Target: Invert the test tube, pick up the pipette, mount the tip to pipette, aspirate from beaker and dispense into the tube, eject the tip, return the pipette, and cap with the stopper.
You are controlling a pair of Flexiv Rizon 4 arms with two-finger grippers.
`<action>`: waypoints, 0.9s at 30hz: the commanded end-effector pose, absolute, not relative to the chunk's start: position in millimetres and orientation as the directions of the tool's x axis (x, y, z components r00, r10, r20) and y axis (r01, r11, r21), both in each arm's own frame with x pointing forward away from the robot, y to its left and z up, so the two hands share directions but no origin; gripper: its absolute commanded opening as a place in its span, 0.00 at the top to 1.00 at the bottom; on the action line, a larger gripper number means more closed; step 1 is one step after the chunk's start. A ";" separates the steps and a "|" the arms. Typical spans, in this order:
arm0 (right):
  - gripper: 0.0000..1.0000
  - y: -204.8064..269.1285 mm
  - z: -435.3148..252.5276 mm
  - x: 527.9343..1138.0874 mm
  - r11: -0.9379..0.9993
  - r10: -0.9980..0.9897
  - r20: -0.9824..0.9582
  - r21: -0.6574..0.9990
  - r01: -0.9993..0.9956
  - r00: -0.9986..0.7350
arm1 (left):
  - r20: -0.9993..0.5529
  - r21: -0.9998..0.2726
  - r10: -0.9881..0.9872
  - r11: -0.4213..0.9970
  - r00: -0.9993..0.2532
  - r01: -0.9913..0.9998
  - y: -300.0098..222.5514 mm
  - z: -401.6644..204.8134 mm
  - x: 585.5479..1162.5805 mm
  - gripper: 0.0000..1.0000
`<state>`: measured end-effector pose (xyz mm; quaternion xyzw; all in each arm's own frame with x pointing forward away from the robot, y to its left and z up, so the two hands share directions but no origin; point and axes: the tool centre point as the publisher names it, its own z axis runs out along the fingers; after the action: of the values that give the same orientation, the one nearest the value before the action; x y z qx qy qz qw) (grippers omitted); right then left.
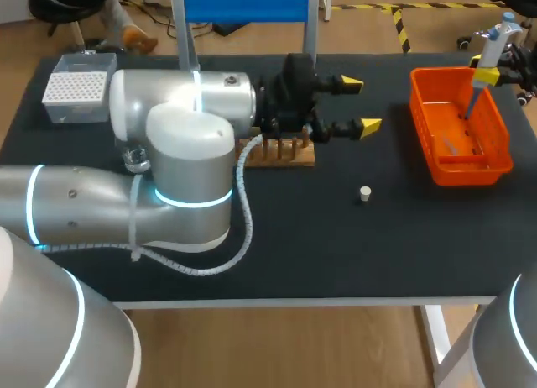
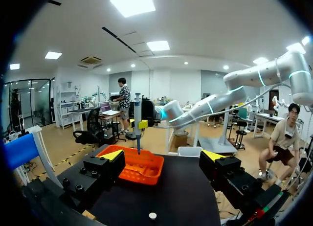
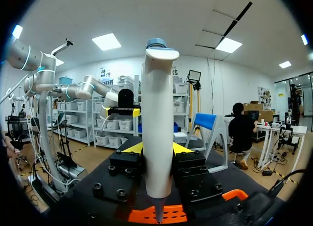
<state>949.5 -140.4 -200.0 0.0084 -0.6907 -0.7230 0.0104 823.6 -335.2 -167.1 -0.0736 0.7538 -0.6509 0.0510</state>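
Counter [image 1: 336,254]: dark, and it carries everything we name here.
Left arm [image 1: 180,153]: lies across the counter's left half. Its jaws are released, with nothing between them, and they point toward the basket.
Basket [image 1: 453,174]: orange, at the counter's right end, under the right jaws.
Tip box [image 1: 77,87]: in the far-left corner, well apart from the basket.
Rack [image 1: 285,153]: wooden, partly hidden behind the left wrist. We cannot see the tube.
Pipette [image 3: 157,128]: clenched in the right jaws, long axis upright, nose down over the basket. We judge that ejecting the tip is the step in hand, but we cannot tell whether a tip is mounted.
Stopper [image 1: 364,193]: small and white, alone in front of the left jaws, about midway between the counter's near and far edges. Of the 2 jaws, the left is nearer.
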 end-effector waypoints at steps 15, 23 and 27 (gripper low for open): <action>1.00 -141.1 -199.5 950.4 -0.043 -0.030 0.003 0.999 0.004 -1.000 | -0.006 -0.998 -0.192 0.059 -0.981 -0.005 -297.0 -167.2 813.3 0.00; 1.00 -141.1 -199.5 950.4 -0.043 -0.030 0.003 0.999 0.004 -1.000 | -0.019 -0.997 -0.209 0.075 -0.978 0.003 -285.9 -160.0 812.3 0.00; 1.00 -141.1 -199.5 950.4 -0.043 -0.030 0.003 0.999 0.004 -1.000 | -0.020 -0.997 -0.218 0.080 -0.976 0.002 -280.5 -157.2 811.7 0.00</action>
<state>949.5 -140.3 -200.0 0.0084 -0.6907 -0.7230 0.0104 815.7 -286.4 -158.5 -0.0724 0.7304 -0.6743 0.0814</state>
